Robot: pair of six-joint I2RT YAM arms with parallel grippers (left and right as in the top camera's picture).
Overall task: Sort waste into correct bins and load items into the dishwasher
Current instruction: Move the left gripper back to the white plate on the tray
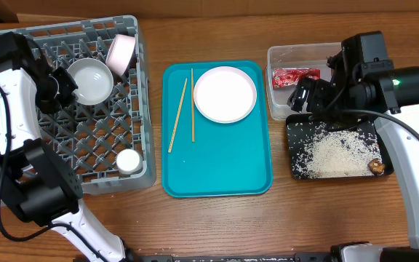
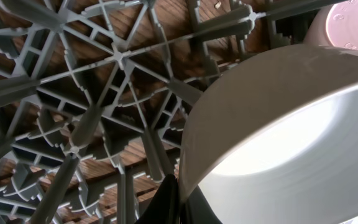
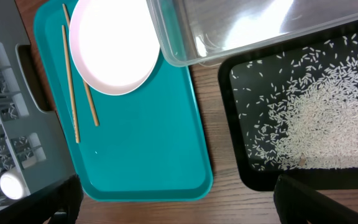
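In the grey dishwasher rack (image 1: 86,145) my left gripper (image 1: 62,86) is shut on the rim of the pale bowl (image 1: 92,80). In the left wrist view its black fingertips (image 2: 166,202) pinch the bowl (image 2: 278,124) wall above the lattice (image 2: 114,56). A small pink bowl lies on its side beside the pale one, and a cup (image 1: 129,161) stands at the rack's near right. The large plate (image 1: 225,94) and two chopsticks (image 1: 177,115) lie on the teal tray (image 1: 217,167). My right gripper (image 3: 179,205) hangs open near the clear tub and the black tray (image 3: 235,124), holding nothing.
The clear tub (image 1: 282,54) holds the red-and-white wrapper (image 1: 295,76). Rice (image 1: 340,151) and a brown lump (image 1: 376,166) lie in the black tray (image 1: 294,156). A strip of bare wooden table runs along the front.
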